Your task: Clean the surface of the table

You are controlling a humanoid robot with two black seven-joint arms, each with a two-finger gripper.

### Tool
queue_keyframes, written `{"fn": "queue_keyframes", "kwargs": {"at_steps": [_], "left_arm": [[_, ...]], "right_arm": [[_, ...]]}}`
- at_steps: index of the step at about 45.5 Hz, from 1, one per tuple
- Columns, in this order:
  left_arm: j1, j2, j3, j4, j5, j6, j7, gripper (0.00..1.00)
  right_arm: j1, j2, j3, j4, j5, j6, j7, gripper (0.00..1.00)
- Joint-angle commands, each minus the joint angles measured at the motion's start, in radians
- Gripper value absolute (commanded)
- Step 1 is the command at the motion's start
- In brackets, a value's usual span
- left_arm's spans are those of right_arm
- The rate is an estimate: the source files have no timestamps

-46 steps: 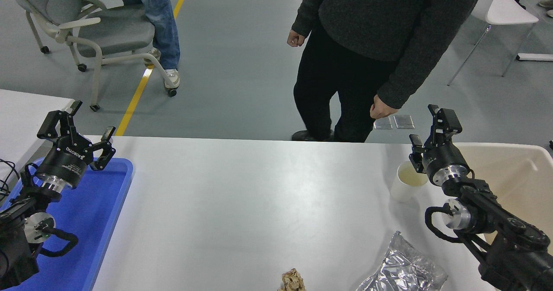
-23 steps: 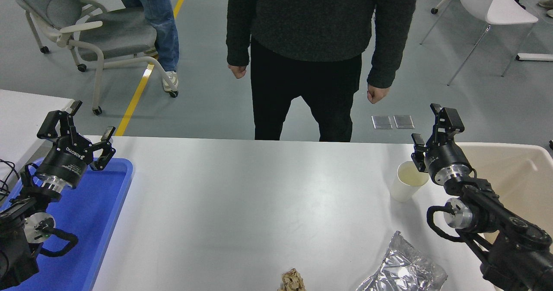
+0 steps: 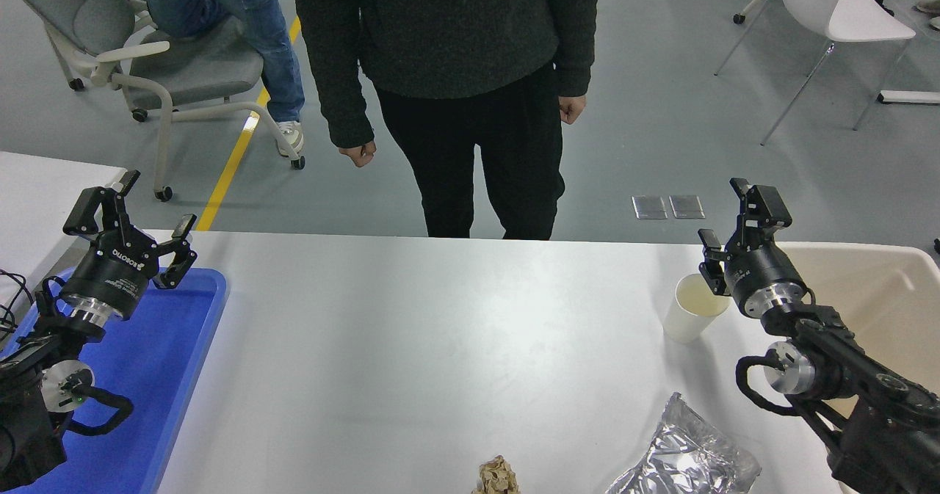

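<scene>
The white table surface (image 3: 411,347) fills the middle of the head view. On it stand a white paper cup (image 3: 689,309) at the right, a crumpled silver foil bag (image 3: 687,459) at the lower right and a small brown crumpled wad (image 3: 497,476) at the bottom edge. My right gripper (image 3: 729,219) is open and empty, raised just right of the cup and apart from it. My left gripper (image 3: 138,211) is open and empty, parked over the far end of the blue tray.
A blue plastic tray (image 3: 158,376) lies on the table's left end. A beige bin (image 3: 874,296) stands at the right edge. A person in a dark sweater (image 3: 448,31) stands at the far side. A grey wheeled chair (image 3: 169,53) and a white chair (image 3: 844,17) stand beyond.
The person at the far side has walked to the left. My right arm has barely moved. The left arm has not moved.
</scene>
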Motion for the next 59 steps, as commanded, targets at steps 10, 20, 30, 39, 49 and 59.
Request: {"fn": "queue_keyframes", "kwargs": {"at_steps": [10, 20, 30, 39, 49, 59], "left_arm": [[0.0, 0.0, 0.0, 0.0, 0.0, -0.002, 0.0, 1.0], [0.0, 0.0, 0.0, 0.0, 0.0, -0.002, 0.0, 1.0], [0.0, 0.0, 0.0, 0.0, 0.0, -0.002, 0.0, 1.0], [0.0, 0.0, 0.0, 0.0, 0.0, -0.002, 0.0, 1.0], [0.0, 0.0, 0.0, 0.0, 0.0, -0.002, 0.0, 1.0], [0.0, 0.0, 0.0, 0.0, 0.0, -0.002, 0.0, 1.0]], "right_arm": [[0.177, -0.308, -0.41, 0.244, -0.114, 0.005, -0.008, 1.0], [0.291, -0.375, -0.688, 0.281, -0.282, 0.011, -0.088, 1.0], [0.335, -0.398, -0.834, 0.271, -0.326, 0.051, -0.182, 1.0], [0.407, -0.46, -0.846, 0.249, -0.329, 0.137, -0.234, 1.0], [0.446, -0.457, -0.845, 0.225, -0.411, 0.203, -0.366, 1.0], [0.473, -0.371, -0.842, 0.157, -0.392, 0.229, -0.429, 1.0]]}}
